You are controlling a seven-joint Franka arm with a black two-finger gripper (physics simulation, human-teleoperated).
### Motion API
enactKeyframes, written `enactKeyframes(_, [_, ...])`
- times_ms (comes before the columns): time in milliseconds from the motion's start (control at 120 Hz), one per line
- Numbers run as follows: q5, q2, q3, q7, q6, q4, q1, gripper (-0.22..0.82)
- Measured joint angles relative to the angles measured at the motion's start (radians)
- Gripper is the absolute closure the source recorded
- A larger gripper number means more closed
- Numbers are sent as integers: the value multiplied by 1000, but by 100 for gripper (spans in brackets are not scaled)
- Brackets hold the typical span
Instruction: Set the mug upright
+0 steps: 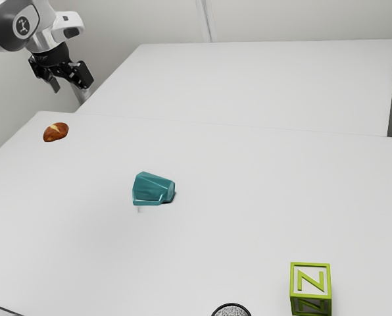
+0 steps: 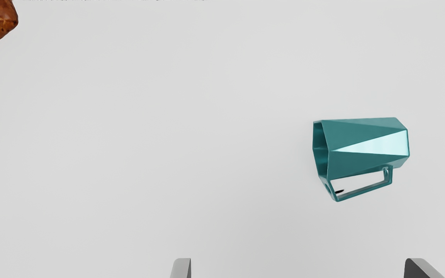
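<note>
Mug [image 2: 365,148] on its side, likely stiff and slick; best gripped across the body. Tool [image 2: 299,263] wide open, empty.

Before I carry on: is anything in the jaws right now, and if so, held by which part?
Nothing is held. The jaws stand open, with no thing between them; the mug lies on its side on the table, apart from them.
</note>
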Motion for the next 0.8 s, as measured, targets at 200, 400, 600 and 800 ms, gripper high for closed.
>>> enactKeyframes(200, [-2, 1, 0, 24, 9, -11, 0, 0])
enactKeyframes(400, [-21, 29, 8, 42, 28, -28, 17, 0])
enactKeyframes(600, [-259, 82, 9, 55, 40, -120, 101, 0])
enactKeyframes(800, [-472, 200, 9, 64, 51, -169, 194, 0])
